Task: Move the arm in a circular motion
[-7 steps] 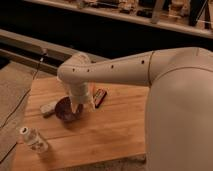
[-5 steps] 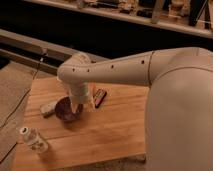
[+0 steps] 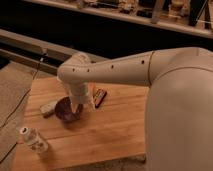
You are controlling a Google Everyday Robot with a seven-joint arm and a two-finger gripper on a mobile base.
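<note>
A wooden table [image 3: 115, 137] stands on grey floor [image 3: 12, 95] before dark shelving [image 3: 125, 17], the gripper [image 3: 75, 107] low over it.

The arm [image 3: 115, 67] is showing smooth cream-white along its tubes, dotted with a row of small dark screw holes. The gripper [image 3: 75, 107] at its narrow tip, hanging just over the bowl [image 3: 62, 111], is wearing the same pale cream. The bowl is looking dark maroon-purple against the wooden table top [image 3: 110, 135], which is glowing warm honey-brown with faint plank lines, while the packet [image 3: 48, 107] is showing pale grey-white, the snack bar [image 3: 100, 98] red and dark brown, and the bottle [image 3: 33, 140] clear with a whitish cap.
</note>
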